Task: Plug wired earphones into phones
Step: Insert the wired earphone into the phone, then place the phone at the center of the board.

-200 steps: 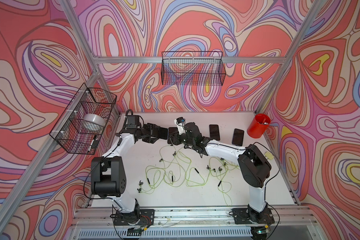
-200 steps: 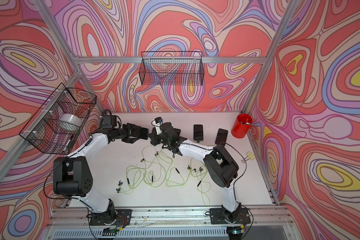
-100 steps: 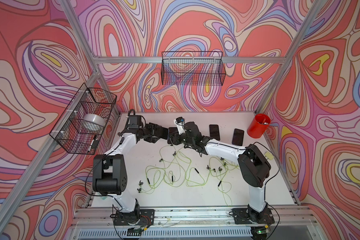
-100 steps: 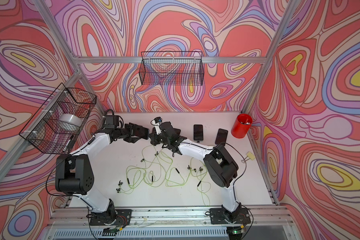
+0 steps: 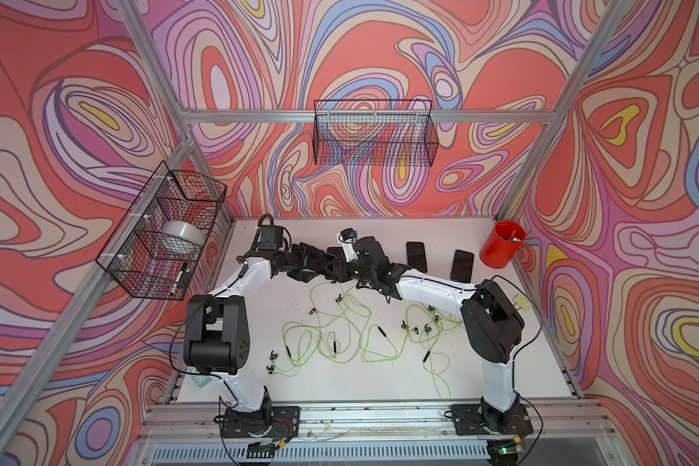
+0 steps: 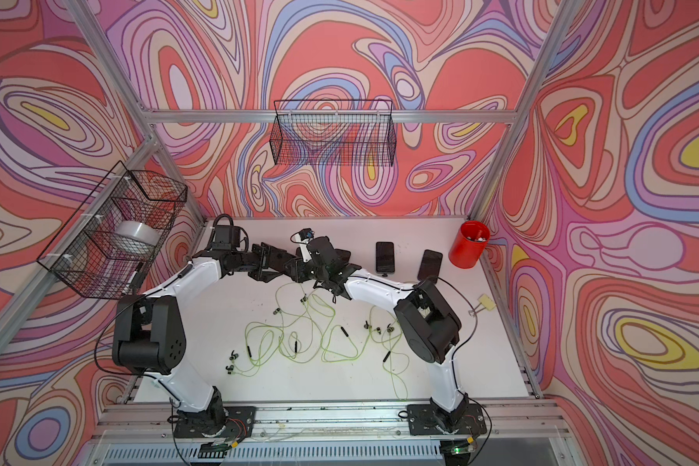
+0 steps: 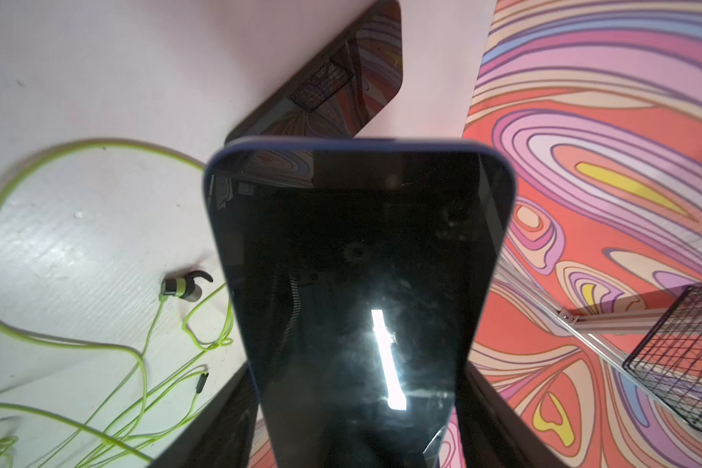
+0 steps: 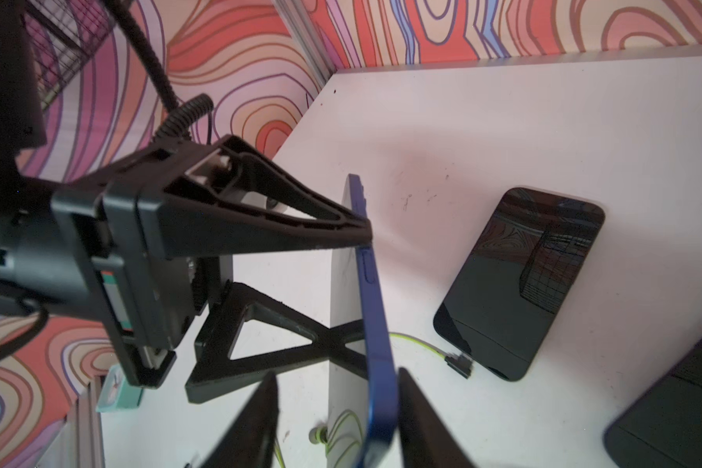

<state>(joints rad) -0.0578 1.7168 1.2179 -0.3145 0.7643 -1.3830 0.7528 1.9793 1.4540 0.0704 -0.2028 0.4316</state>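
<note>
My left pincer [image 8: 363,291] grips a blue-edged phone [image 7: 357,283] with black glass, held on edge at the table's [image 5: 380,387] far side. My right pincer [image 8: 336,372] straddles its rim, released. Yellow-green wired earphones [image 5: 340,339] tangle nearer. More phones [image 5: 416,256] lie flat rightward, a dark plug [image 8: 458,360] just beside one, then a red cup [image 5: 501,250].

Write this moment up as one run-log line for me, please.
left jaws: shut on raised phone | right jaws: open astride that phone | earphones: strewn on table
</note>
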